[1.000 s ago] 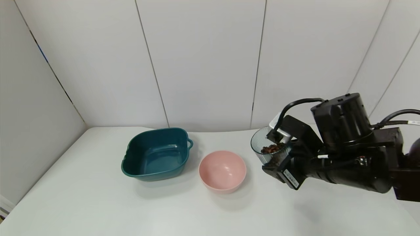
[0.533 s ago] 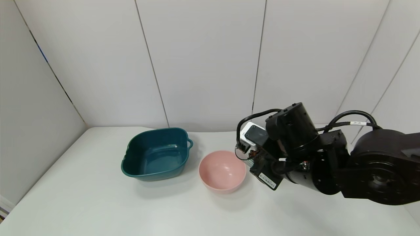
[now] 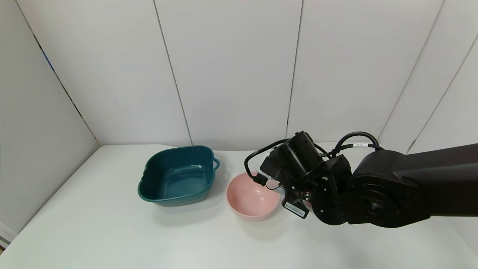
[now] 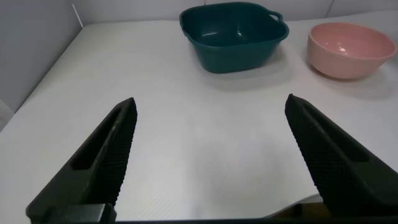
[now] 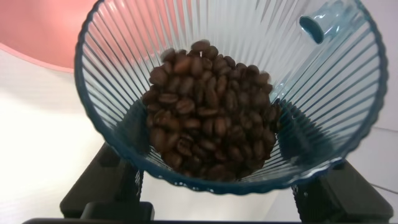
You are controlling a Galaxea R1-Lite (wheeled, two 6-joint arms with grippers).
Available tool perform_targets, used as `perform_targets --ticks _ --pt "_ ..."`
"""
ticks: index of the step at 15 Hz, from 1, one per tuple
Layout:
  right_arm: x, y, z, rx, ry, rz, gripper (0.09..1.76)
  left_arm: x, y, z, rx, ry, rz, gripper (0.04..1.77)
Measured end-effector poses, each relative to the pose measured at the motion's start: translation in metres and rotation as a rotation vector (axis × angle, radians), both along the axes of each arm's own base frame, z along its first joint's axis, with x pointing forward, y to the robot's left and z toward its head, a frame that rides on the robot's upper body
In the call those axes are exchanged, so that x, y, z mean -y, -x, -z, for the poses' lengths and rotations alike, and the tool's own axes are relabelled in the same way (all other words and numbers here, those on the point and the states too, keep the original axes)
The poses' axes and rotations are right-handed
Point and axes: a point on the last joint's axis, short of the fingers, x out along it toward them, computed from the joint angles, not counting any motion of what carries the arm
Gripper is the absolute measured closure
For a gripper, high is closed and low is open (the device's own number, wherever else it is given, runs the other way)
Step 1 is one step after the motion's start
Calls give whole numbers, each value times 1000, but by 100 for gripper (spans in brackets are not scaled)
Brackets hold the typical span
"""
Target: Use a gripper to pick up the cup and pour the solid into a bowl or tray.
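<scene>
My right gripper (image 3: 277, 184) is shut on the ribbed blue-grey cup (image 5: 230, 93) and holds it over the right rim of the pale pink bowl (image 3: 253, 194). In the right wrist view the cup fills the frame, with its tab (image 5: 323, 22) at the rim and a heap of dark brown beans (image 5: 211, 118) inside. The black fingers (image 5: 109, 186) press on either side of it. A part of the pink bowl (image 5: 37, 31) shows beyond the cup. In the head view the wrist hides most of the cup, and the bowl looks empty. My left gripper (image 4: 211, 155) is open and empty, low over the table.
A dark teal squarish tray (image 3: 177, 175) with handles stands empty just left of the bowl, and also shows in the left wrist view (image 4: 233, 37) beside the bowl (image 4: 351, 46). White wall panels close the table's back and left.
My right arm has swung left with the cup, from the table's right side to the pink bowl's right rim, and the wrist has turned. The beans are still in the cup.
</scene>
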Motion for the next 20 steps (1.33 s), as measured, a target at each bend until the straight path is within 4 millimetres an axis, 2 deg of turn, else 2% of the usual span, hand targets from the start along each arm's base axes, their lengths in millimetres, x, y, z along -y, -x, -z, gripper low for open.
perform_targets --ticks 7,20 --pt "-20 -7 -2 -11 182 25 53 0 0 0 0 0 0 9" --pt "-49 -12 17 43 483 78 53 0 0 0 0 0 0 9"
